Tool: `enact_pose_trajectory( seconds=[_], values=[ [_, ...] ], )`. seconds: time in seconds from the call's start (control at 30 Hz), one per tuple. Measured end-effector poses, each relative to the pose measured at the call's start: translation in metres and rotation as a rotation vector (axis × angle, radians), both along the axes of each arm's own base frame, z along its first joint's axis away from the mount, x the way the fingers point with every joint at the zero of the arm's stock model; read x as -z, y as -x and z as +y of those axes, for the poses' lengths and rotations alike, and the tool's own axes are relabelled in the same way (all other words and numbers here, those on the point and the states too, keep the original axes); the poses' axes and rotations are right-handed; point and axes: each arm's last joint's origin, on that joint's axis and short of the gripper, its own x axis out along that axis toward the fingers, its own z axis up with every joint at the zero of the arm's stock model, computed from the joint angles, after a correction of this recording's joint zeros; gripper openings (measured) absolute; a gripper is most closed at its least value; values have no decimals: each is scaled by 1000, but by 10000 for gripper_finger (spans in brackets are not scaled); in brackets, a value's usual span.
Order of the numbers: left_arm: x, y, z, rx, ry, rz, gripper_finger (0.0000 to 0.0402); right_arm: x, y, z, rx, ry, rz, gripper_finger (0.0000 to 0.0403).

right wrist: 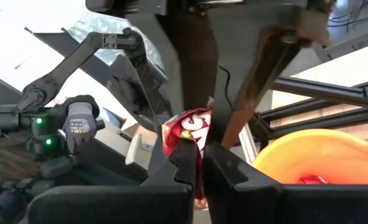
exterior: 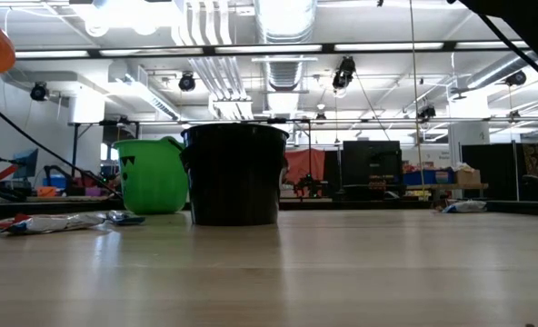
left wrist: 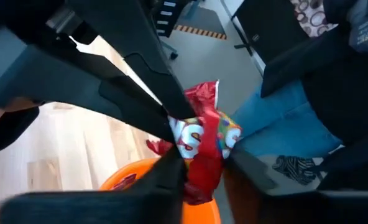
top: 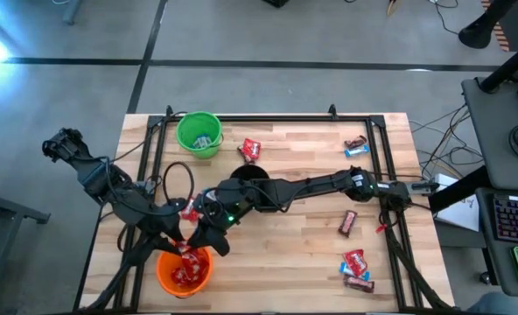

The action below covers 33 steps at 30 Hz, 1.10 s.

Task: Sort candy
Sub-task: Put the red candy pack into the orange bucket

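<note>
Wooden table near its front-left corner: right gripper clamps and left gripper closes on one red candy above the orange cup, which holds red candies; more candies lie toward the right edge.

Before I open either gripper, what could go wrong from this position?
1. The left gripper is closing on a red candy and the right gripper is shut on one, close together above the orange cup. I cannot tell whether it is the same wrapper; if so, pulling apart could tear or drop it.
2. The arms crowd each other there, so a sideways move may knock them together.
3. A release near the rim might land the candy on the table.
</note>
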Motion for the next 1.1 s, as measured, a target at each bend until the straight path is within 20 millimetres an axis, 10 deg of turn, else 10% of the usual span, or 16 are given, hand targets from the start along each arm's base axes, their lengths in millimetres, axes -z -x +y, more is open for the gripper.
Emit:
enact_pose_trajectory(
  seconds=[0.5,1.1],
  values=[
    [0,1,-1,8,40,34,3,-2,0,1,-2,13,-21,22],
    [-4,12,3,47,116,99,0,-10,2,-6,-1,19,-53,189]
  ],
)
